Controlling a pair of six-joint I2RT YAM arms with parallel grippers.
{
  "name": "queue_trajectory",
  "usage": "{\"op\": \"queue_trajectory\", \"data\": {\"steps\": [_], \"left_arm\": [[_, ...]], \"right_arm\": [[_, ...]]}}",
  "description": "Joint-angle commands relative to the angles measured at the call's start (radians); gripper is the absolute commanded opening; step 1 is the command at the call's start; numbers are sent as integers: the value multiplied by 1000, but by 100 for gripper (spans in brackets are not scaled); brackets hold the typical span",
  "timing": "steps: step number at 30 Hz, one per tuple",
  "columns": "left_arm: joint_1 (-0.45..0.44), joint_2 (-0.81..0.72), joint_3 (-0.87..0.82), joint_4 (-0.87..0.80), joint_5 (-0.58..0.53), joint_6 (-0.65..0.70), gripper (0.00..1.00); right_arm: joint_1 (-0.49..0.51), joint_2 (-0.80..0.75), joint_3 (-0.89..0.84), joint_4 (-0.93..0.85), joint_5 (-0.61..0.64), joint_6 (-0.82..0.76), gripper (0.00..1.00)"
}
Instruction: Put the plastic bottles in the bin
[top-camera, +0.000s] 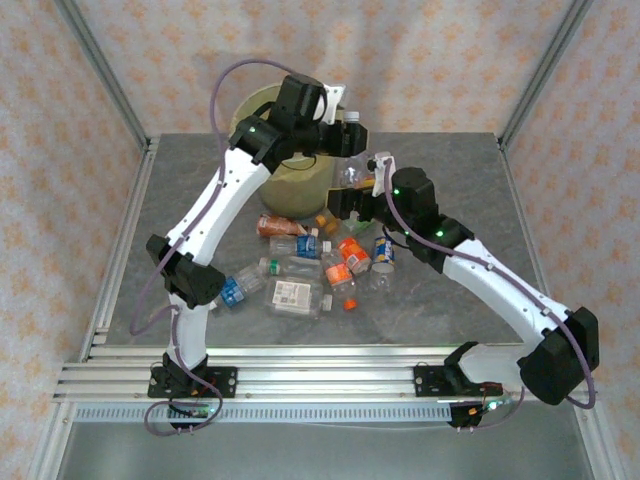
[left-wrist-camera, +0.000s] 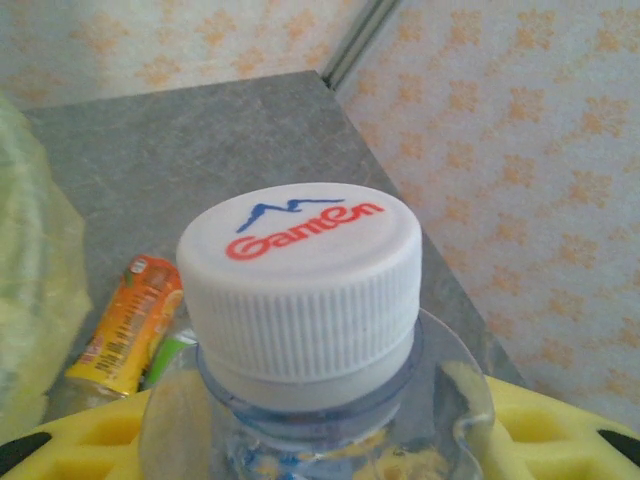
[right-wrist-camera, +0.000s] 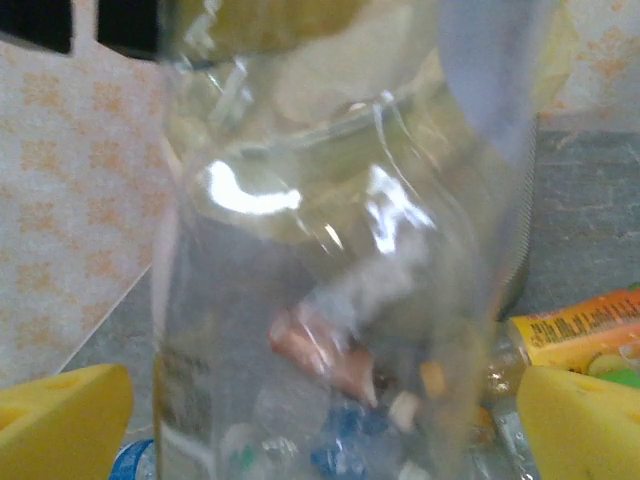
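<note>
- One white-capped bottle (top-camera: 352, 117) hangs in the air between the two grippers, at about 3 o'clock of the bin (top-camera: 292, 188). Its cap reads "Ganten" in red (plain to see in the left wrist view).
- On the left gripper (top-camera: 348, 142), the yellow fingers (left-wrist-camera: 60, 445) press the clear body from both sides just below the neck, so the jaws are clamped on this bottle.
- From about 5 o'clock the right gripper (top-camera: 362, 178) reaches to the same bottle. Its own yellow pads (right-wrist-camera: 60, 420) stand wide of the bottle's sides, jaws apart and gripping nothing.
- At 12 o'clock on the grey table (top-camera: 470, 290) stands the bin, its yellowish liner (left-wrist-camera: 30, 300) bulging at the side.
- Roughly ten more plastic bottles (top-camera: 310, 270) lie heaped at the table's middle, at 6 o'clock of the bin, with orange, blue and white labels.
- One orange-labelled bottle (left-wrist-camera: 130, 325) lies on its side just beside the liner.
</note>
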Motion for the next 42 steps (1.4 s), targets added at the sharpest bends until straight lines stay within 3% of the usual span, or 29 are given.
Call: {"op": "queue_trajectory", "data": {"steps": [1,5,12,19,35,42], "left_arm": [[55,-89,20,90,-67,24,51],[122,-129,17,191,-91,6,50],[196,-129,52,304,-199,53,50],[213,-18,186,216,-347,151,51],[214,157,205,102,-403,152,52],[214,147,77,95,-438,122,61]], "right_arm": [[4,-47,39,-103,59,20,99],[4,-100,32,-193,137,55,99],[4,-164,7,-362,396,124,99],[4,-142,28,-541,656,230,99],[-15,-115,45,-666,784,337,99],[-26,-106,27,-655,771,350,99]]}}
